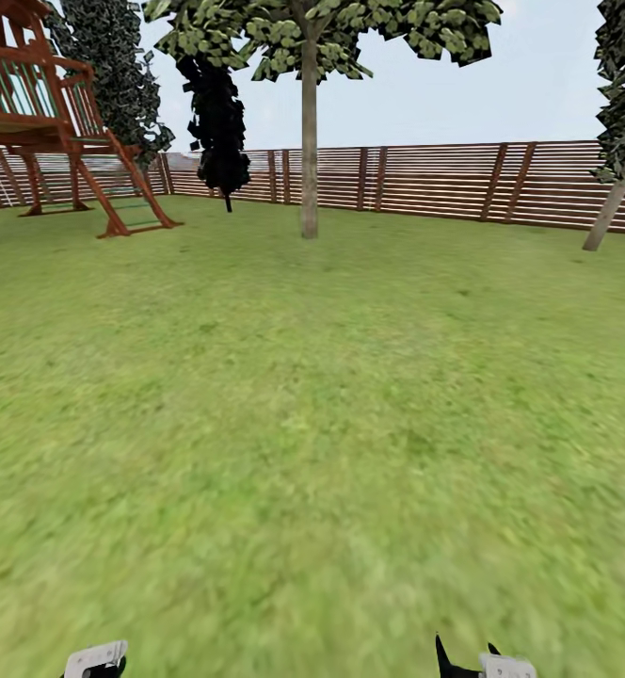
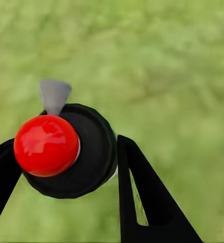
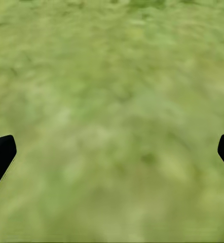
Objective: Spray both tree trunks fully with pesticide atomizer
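The pesticide atomizer (image 2: 89,152) sits between the black fingers of my left gripper (image 2: 64,162), which is shut on it. It has a black round cap, a red ball top and a grey nozzle, and it hangs over grass. My right gripper (image 3: 112,152) is open over bare lawn, and its fingertips (image 1: 440,650) peek in at the bottom of the head view. A tree (image 1: 309,38) with a thick bare grey-brown trunk (image 1: 309,151) stands far ahead on the garden lawn (image 1: 312,424). A second, leaning trunk (image 1: 616,200) rises at the right edge.
A brown slat fence (image 1: 425,179) closes the far side of the lawn. A red wooden playset (image 1: 58,122) with a ladder stands at the far left. Dark conifers (image 1: 216,122) grow near the fence. Open grass stretches between me and the trees.
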